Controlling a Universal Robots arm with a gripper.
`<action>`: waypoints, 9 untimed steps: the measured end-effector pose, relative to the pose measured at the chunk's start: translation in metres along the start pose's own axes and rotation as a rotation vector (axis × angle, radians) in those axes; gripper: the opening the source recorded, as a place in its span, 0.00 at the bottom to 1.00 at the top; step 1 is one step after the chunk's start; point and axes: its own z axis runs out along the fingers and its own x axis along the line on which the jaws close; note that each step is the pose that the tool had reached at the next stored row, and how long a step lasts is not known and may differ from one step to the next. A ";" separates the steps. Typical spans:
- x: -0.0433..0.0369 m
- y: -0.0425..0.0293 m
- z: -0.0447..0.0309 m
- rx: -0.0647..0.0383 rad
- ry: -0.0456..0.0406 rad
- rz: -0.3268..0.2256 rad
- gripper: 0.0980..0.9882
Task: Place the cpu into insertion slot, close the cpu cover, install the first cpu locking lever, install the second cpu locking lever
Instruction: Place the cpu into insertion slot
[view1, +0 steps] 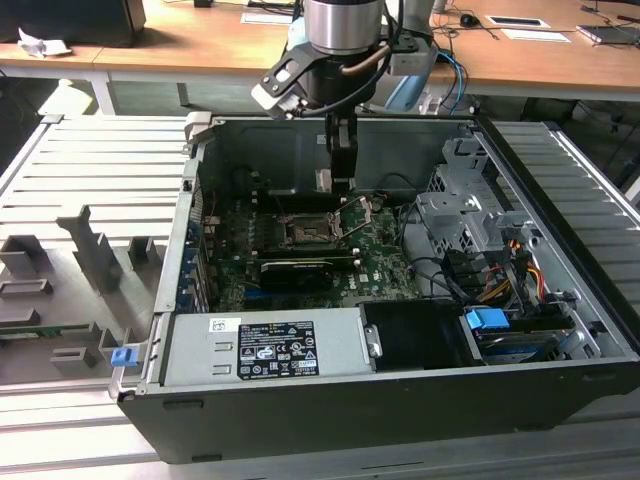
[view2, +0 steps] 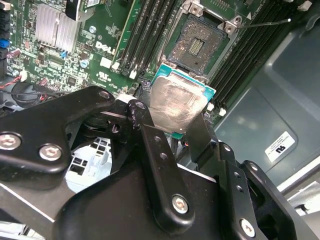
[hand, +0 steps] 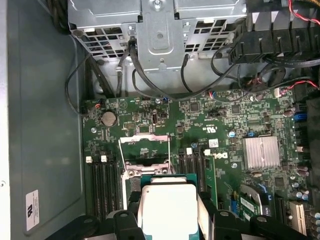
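My gripper (view1: 338, 180) hangs inside the open computer case, shut on the cpu (view2: 177, 102), a square chip with a pale silver top and green edge. Black fingers (view2: 202, 132) press on two opposite sides of the chip in both wrist views. The cpu (hand: 167, 207) is held a little above the board, close to the insertion slot (view2: 197, 45), a square black socket with a dark centre that lies uncovered. In the exterior view the insertion slot (view1: 305, 230) sits just below the gripper. The cpu cover (hand: 145, 137) stands folded back past the slot, with thin wire levers (hand: 169, 152) raised beside it.
Long black memory slots (view2: 150, 30) flank the socket on both sides. A black expansion card (view1: 295, 268) lies across the board in front of it. The power supply (view1: 265, 345), a metal drive cage (view1: 465, 215), loose cables (view1: 470, 280) and a finned heatsink (hand: 261, 151) crowd the case.
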 end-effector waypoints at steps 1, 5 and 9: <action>0.0000 0.0000 0.0003 0.000 0.0000 0.000 0.48; -0.0001 -0.0002 0.0018 0.000 0.0001 0.000 0.48; -0.0001 -0.0003 0.0030 0.000 0.0003 0.000 0.48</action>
